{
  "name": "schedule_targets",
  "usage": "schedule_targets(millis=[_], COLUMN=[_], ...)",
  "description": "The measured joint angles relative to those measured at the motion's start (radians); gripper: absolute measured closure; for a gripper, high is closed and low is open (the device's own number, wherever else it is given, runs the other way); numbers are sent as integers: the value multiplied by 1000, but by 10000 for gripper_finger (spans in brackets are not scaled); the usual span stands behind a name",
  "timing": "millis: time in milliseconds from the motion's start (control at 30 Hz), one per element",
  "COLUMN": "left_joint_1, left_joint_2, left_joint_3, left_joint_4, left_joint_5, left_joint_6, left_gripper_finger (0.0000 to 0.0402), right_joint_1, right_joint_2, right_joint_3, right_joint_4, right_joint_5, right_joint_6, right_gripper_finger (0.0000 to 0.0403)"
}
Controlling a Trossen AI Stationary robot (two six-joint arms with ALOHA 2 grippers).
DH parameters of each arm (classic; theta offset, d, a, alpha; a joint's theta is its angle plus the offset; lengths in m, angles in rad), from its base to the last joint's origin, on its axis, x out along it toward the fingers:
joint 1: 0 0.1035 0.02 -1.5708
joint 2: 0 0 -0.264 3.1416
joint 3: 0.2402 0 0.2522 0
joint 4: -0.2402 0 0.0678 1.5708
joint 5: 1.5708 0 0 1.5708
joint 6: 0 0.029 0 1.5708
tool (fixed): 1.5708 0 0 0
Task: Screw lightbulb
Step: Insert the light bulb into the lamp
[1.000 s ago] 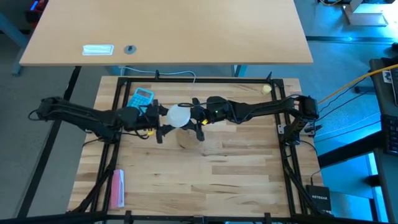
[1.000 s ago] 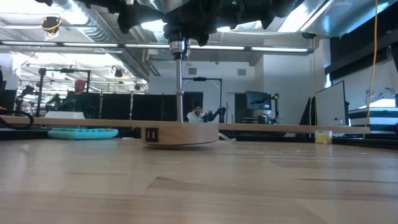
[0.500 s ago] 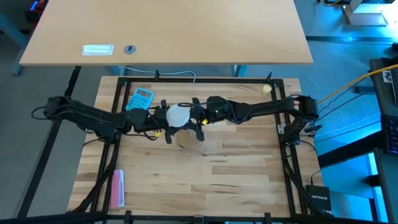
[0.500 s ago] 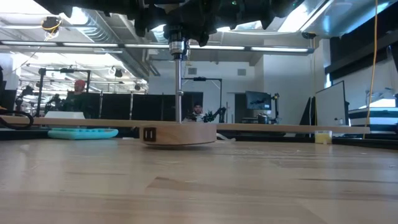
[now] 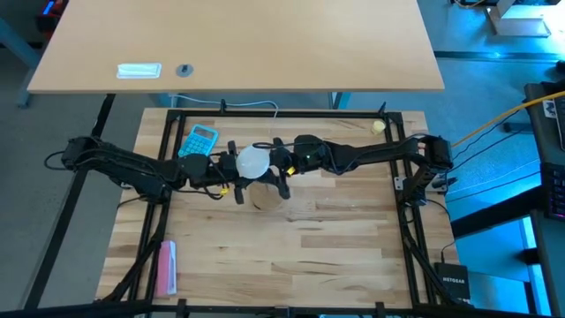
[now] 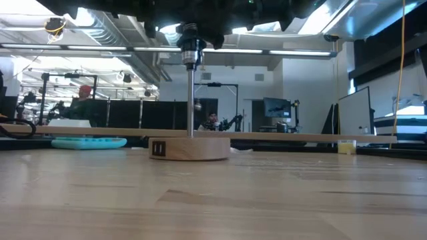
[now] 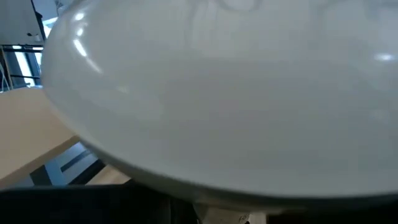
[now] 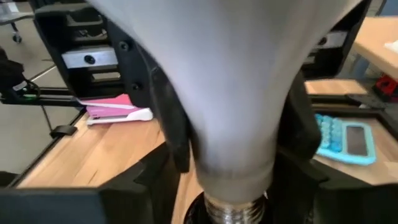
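Note:
The white lightbulb [image 5: 253, 162] stands upright, its silvery screw base [image 8: 233, 208] down, at the top of a thin metal rod [image 6: 191, 100]. The rod rises from a round wooden disc [image 6: 190, 148] resting flat on the table. My left gripper [image 5: 235, 170] reaches in level from the table's left and is shut on the bulb, whose dome [image 7: 217, 93] fills the left wrist view. My right gripper [image 5: 280, 168] comes from the right. Its fingers stand a little apart on either side of the screw base, and I see no touch. My left gripper pinches the bulb's tapering neck [image 8: 208, 146], just above the screw base, between its two fingers [image 8: 173, 130]. The fingers come level from the table's left, one on each side of the neck. The bulb stays upright, high above the table on the rod's top.
A turquoise calculator [image 5: 201, 139] lies at the far left beside the left arm. A pink object [image 5: 166, 267] lies near the front left corner, and a small yellowish ball [image 5: 379, 126] at the far right. A black frame [image 5: 168, 177] borders the table. People sit in the room beyond.
My left gripper has moved toward the table's right, up to the bulb, and has taken hold of its neck. My right gripper has kept its place. The wooden disc has shifted a little toward the table's left.

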Motion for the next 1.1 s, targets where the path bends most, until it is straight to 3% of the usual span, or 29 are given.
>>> schedule_targets(millis=[167,300,600,733,933,1100], left_joint_1=[0,0,0,0,0,0], left_joint_2=[-5,-37,-44,-23,15,35], left_joint_3=[0,0,31,104,249,279], left_joint_4=[-1,0,-64,-213,-467,-495], left_joint_5=[0,0,1,3,2,2], left_joint_6=[2,2,9,-22,-43,-62], left_gripper_finger=[265,265,265,265,265,265], right_joint_1=[-1,-19,-19,-18,-18,-19], right_joint_2=[-40,-153,-413,-471,-462,-455], right_joint_3=[0,0,-16,-205,-531,-577], right_joint_4=[-99,-255,-614,-422,200,308], right_joint_5=[-8,4,79,75,71,88], right_joint_6=[10,-21,-90,-61,87,94], right_gripper_finger=[144,113,100,100,100,100])
